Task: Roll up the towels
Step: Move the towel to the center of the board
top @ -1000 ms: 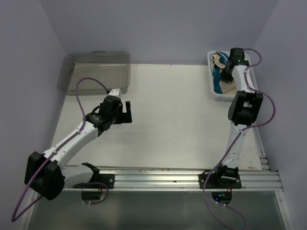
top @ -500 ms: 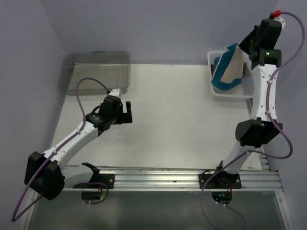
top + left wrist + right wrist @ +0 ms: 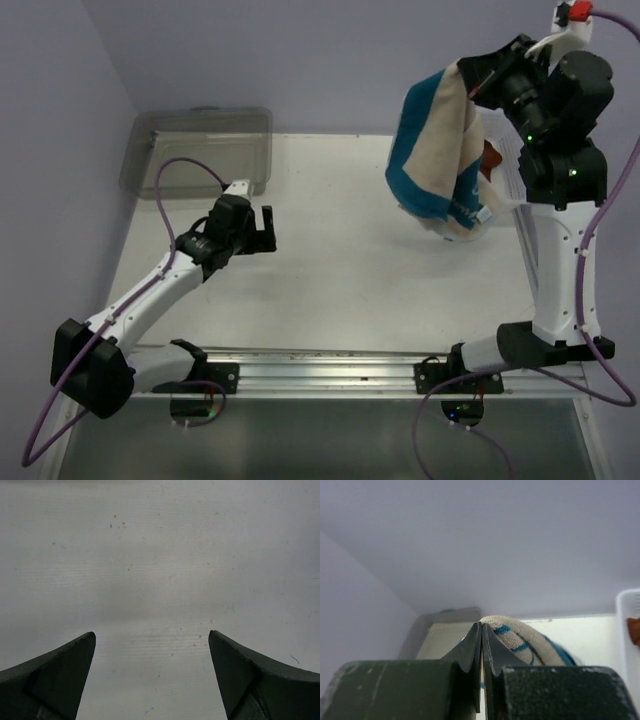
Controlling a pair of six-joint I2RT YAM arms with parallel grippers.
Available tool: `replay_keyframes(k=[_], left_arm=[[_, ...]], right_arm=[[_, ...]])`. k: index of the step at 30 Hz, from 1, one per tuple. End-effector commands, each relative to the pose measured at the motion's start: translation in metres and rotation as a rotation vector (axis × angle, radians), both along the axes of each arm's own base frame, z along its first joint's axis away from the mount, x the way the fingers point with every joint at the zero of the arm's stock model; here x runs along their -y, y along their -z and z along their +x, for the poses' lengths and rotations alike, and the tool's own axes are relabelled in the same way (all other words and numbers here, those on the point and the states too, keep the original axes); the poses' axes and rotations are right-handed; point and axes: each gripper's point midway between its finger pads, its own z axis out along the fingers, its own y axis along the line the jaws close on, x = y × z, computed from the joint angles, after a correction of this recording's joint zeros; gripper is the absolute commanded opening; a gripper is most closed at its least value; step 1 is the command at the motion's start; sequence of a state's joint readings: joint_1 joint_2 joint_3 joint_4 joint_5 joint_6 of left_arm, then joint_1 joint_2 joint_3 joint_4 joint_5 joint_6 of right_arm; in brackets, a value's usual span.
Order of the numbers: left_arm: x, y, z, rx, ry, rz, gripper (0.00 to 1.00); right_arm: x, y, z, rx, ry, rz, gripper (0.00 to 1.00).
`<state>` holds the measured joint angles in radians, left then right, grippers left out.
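- R gripper (image 3: 478, 82) was up high over the far-right part of the table (image 3: 350, 270). Its fingers were pinched tight on the top edge of the cream/blue towel (image 3: 440, 160).
- In the R wrist view I saw both fingertips (image 3: 472, 647) pressed together, w/ cream cloth and blue stripes bunched just beside them on the right.
- The towel hung free from that grip, clear of the tabletop, draped in loose folds. A blue band ran down its left side & along the bottom; the middle was cream.
- Rust-brown towel (image 3: 492, 158): I could see only a small bit, behind the hanging one. The R wrist view put it inside the white mesh basket (image 3: 626, 610) at the far-right corner. How it lay, I couldn't tell.
- L gripper (image 3: 262, 230) sat low over the left-centre of the table, fingers (image 3: 55, 675) spread wide w/ nothing between them, only bare tabletop in the L wrist view.
- L gripper was well apart from both towels.
- Clear plastic bin (image 3: 200, 148) stood at the far-left corner, beyond the L arm.
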<state>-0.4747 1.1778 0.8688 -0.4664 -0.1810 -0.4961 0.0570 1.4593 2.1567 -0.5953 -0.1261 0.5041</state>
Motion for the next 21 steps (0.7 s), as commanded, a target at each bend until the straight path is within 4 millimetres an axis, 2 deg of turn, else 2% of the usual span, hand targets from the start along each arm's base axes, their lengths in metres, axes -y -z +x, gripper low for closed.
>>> replay_keyframes(k=[1, 3, 4, 6, 7, 9, 10, 11, 13, 15, 17, 18, 19, 21], left_arm=[[-0.003, -0.038, 0.009, 0.086, -0.039, -0.012, 1.00], [-0.009, -0.050, 0.009, 0.108, -0.061, -0.004, 1.00], [-0.014, -0.055, 0.011, 0.120, -0.087, 0.010, 1.00], [-0.018, -0.067, 0.011, 0.140, -0.109, 0.014, 1.00], [-0.021, -0.070, 0.012, 0.149, -0.121, 0.017, 1.00], [-0.021, -0.078, 0.014, 0.165, -0.126, 0.012, 1.00], [-0.019, -0.078, 0.015, 0.165, -0.117, 0.008, 1.00], [-0.017, -0.076, 0.016, 0.155, -0.107, 0.013, 1.00], [-0.012, -0.070, 0.016, 0.128, -0.083, 0.009, 1.00], [-0.003, -0.058, 0.014, 0.079, -0.039, 0.010, 1.00], [0.003, -0.045, 0.013, 0.041, -0.013, 0.002, 1.00], [0.007, -0.041, 0.012, 0.030, 0.000, -0.009, 1.00], [0.012, -0.038, 0.010, 0.017, 0.022, -0.031, 1.00], [0.019, -0.030, 0.009, 0.008, 0.042, -0.061, 1.00]], right_arm=[[-0.040, 0.025, -0.018, -0.028, -0.145, -0.023, 0.00], [-0.054, 0.047, -0.021, -0.067, -0.187, 0.003, 0.00], [-0.059, 0.075, -0.022, -0.115, -0.198, 0.009, 0.00], [-0.074, 0.111, -0.023, -0.186, -0.230, 0.021, 0.00], [-0.079, 0.157, -0.019, -0.286, -0.233, 0.017, 0.00], [-0.094, 0.204, -0.020, -0.391, -0.261, 0.009, 0.00], [-0.096, 0.242, -0.020, -0.481, -0.257, -0.014, 0.08], [-0.096, 0.275, -0.014, -0.562, -0.242, -0.049, 0.30], [-0.075, 0.319, -0.014, -0.708, -0.135, -0.133, 0.39], [-0.056, 0.344, -0.017, -0.785, -0.059, -0.228, 0.42], [-0.049, 0.346, -0.021, -0.784, -0.040, -0.260, 0.47], [-0.046, 0.339, -0.024, -0.752, -0.028, -0.267, 0.51], [-0.044, 0.344, -0.029, -0.757, -0.024, -0.284, 0.54], [-0.051, 0.345, -0.037, -0.749, -0.038, -0.328, 0.54]])
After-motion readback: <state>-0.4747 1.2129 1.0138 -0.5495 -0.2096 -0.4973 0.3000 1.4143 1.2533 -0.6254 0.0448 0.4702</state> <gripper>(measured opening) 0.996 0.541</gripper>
